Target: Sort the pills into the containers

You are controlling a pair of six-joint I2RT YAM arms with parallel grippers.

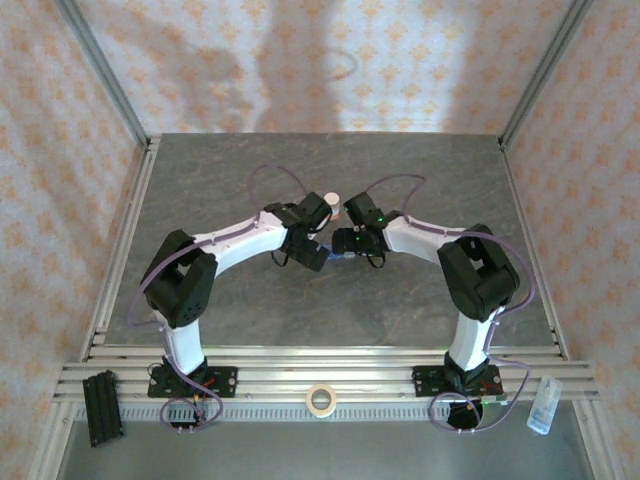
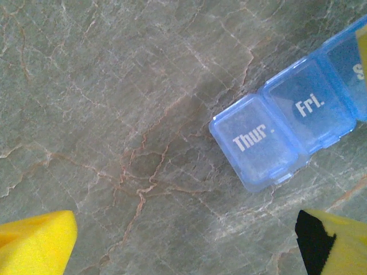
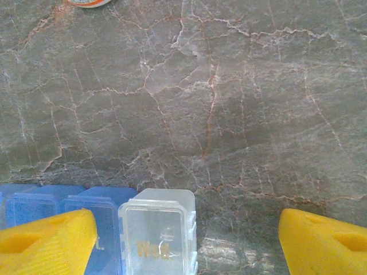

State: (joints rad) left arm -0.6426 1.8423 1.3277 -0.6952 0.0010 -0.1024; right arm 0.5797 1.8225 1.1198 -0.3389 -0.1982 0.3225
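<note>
Left arm and right arm arched inward, wrists nearly meeting, tilted down. Left gripper gaped wide; right gripper was parted too, empty.

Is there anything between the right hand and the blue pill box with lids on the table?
Nothing visible does. The open right hand hangs over the translucent blue plastic pill strip, with its clear end compartment between the yellow fingers.
</note>
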